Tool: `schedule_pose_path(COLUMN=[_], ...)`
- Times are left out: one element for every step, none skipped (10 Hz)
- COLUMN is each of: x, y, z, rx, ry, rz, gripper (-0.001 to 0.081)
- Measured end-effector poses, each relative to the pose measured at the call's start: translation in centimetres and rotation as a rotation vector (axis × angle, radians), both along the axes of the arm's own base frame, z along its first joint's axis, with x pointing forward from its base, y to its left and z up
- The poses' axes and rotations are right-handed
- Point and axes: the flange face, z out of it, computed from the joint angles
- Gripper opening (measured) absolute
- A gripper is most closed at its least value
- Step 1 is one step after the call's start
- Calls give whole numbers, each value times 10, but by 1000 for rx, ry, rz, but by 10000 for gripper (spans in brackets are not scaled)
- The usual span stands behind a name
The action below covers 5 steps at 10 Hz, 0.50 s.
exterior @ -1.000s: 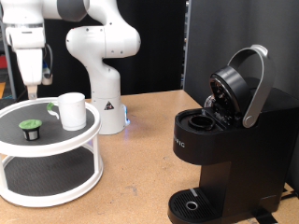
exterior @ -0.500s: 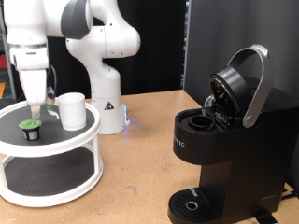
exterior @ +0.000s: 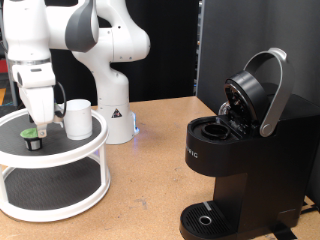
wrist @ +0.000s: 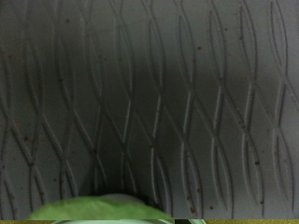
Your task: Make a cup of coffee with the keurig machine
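Note:
The white cup (exterior: 77, 117) stands on the top shelf of a white two-tier round stand (exterior: 60, 150) at the exterior view's left. A small dark pod with a green top (exterior: 33, 137) sits on the same shelf, left of the cup. My gripper (exterior: 41, 128) hangs straight down right over the pod, fingertips almost at it. The wrist view shows the green pod top (wrist: 112, 210) at the frame edge over the dark mesh shelf; no fingers show there. The black keurig machine (exterior: 240, 150) stands at the right with its lid and silver handle (exterior: 272, 95) raised, chamber open.
The robot's white base (exterior: 112, 110) stands behind the stand. The stand's lower shelf (exterior: 45, 185) has a dark mesh surface. Wooden tabletop (exterior: 150, 190) lies between stand and machine. The machine's drip tray (exterior: 205, 220) is at the bottom.
My gripper has come down and slightly right over the shelf, from above the stand's left side to just over the green-topped pod. The cup and machine have not moved.

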Motion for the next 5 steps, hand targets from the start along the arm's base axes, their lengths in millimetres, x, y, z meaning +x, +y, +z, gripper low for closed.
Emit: schedule_pose_path(x=[1,2,2,2,1], y=[0,-1,-2,-5,-9], z=[-3,-6,-7,-8,-8], rx=[2,9,21,32,38], ry=[-2,-6,-8,-12,-15], rz=[-3,-8,-8,-7,-4], gripper=[807,807,807,807,807])
